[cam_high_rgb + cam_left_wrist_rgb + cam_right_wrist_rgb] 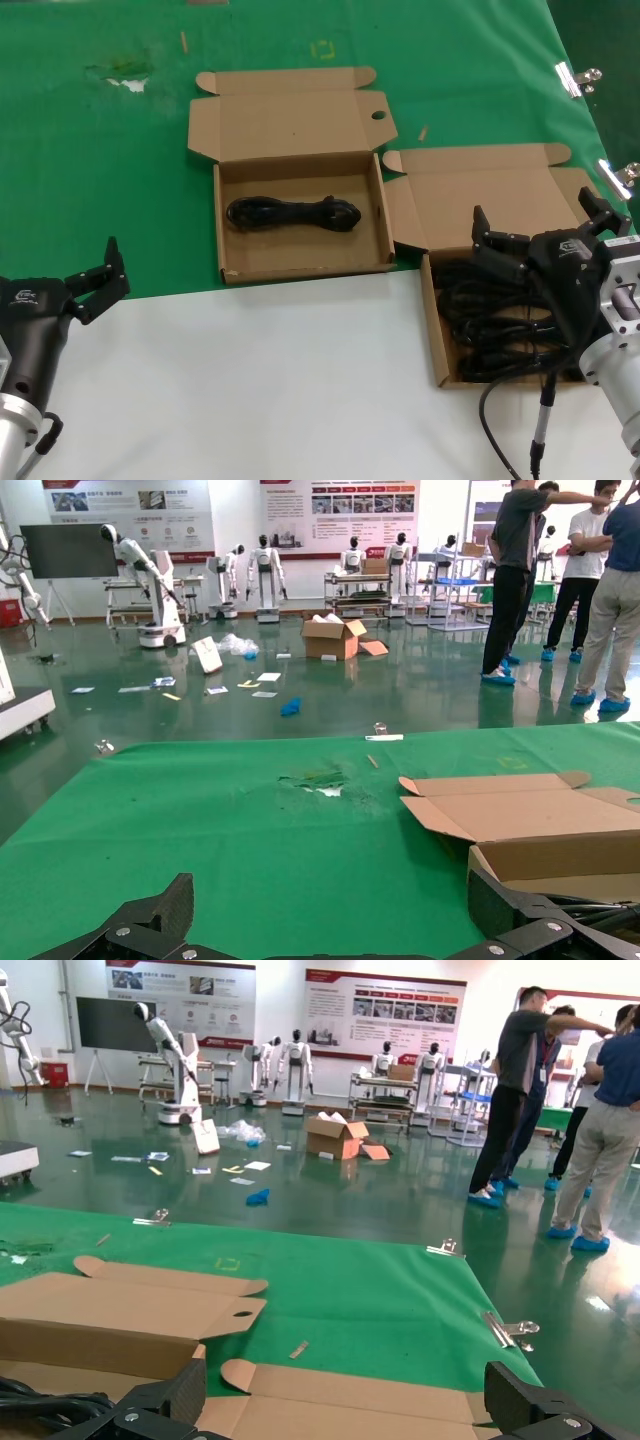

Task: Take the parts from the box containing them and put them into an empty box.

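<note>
Cables (500, 320) fill my right-hand cardboard box (432, 330); right gripper (540, 225) hovers above, fingers wide. Left gripper (105, 272) idles, spread wide.

The right gripper (540, 232) and its arm cover much of the near box (436, 345), so the cables (485, 335) there (a dark tangle) cannot be counted, and that box's right wall is hidden. In both wrist views only the fingertips (165, 1403) show, the rest cut off by the picture's edge. The far box (545, 855) runs off the left wrist view, its inside partly seen. The left arm's (25, 355) lower part leaves the head view.
</note>
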Available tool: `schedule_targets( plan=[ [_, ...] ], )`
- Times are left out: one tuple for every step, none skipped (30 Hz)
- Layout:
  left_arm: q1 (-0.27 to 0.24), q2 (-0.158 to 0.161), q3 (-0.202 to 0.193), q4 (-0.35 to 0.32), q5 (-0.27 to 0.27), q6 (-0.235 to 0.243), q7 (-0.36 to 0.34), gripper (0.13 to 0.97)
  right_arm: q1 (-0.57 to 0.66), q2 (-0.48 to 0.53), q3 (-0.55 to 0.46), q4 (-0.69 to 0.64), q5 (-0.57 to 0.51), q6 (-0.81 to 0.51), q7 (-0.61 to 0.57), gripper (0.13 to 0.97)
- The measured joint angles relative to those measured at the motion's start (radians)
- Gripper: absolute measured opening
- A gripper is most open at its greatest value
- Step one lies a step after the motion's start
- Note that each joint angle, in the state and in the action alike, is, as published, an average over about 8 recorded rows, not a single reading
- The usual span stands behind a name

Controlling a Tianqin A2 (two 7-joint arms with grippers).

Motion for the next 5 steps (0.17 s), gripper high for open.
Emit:
schedule_targets(
  plan=[
    [0.000,0.000,0.000,0.000,0.000,0.000,0.000,0.965,0.000,0.000,0.000,0.000,0.000,0.000,0.000,0.966],
    [0.000,0.000,0.000,0.000,0.000,0.000,0.000,0.965,0.000,0.000,0.000,0.000,0.000,0.000,0.000,0.966],
    [0.000,0.000,0.000,0.000,0.000,0.000,0.000,0.965,0.000,0.000,0.000,0.000,0.000,0.000,0.000,0.966],
    [0.000,0.000,0.000,0.000,0.000,0.000,0.000,0.965,0.000,0.000,0.000,0.000,0.000,0.000,0.000,0.966],
    [0.000,0.000,0.000,0.000,0.000,0.000,0.000,0.965,0.000,0.000,0.000,0.000,0.000,0.000,0.000,0.966]
  ],
)
